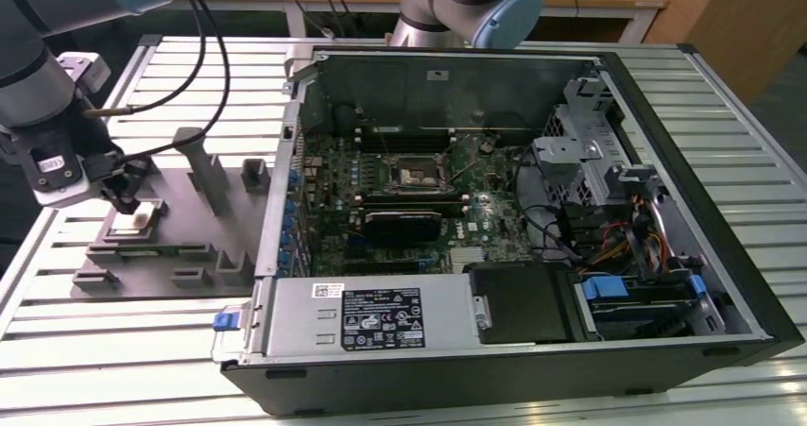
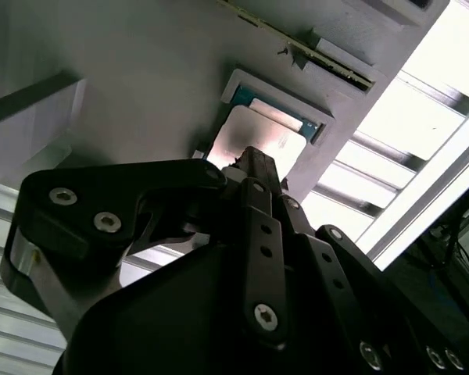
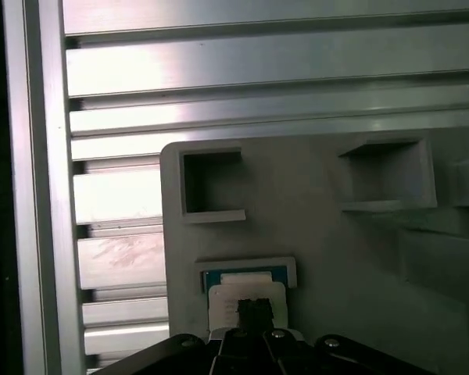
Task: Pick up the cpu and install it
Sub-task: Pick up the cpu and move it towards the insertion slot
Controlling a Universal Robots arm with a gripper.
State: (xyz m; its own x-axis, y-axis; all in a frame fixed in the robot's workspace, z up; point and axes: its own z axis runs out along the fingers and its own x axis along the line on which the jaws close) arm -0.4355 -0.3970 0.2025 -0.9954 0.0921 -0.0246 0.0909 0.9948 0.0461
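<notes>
The cpu (image 1: 136,215) lies flat in a shallow recess of the grey fixture plate (image 1: 189,247) at the exterior view's left, outside the computer case. Its silvery top and blue-green rim show in both wrist views (image 2: 259,139) (image 3: 245,295). My gripper (image 1: 124,197) hangs directly over it with its dark fingers drawn together. The fingertips (image 2: 253,160) (image 3: 254,311) sit at the near edge of the chip's top, and nothing is clamped between them. The black socket frame (image 1: 414,173) lies in the middle of the motherboard inside the open case.
Upright grey blocks (image 1: 202,166) and smaller pockets (image 3: 211,183) rise from the fixture plate beside the cpu. The open computer case (image 1: 530,209) holds cables, drive cages and a power supply (image 1: 378,317). A second arm's base (image 1: 467,1) stands behind the case. Everything rests on a slotted aluminium table (image 1: 76,350).
</notes>
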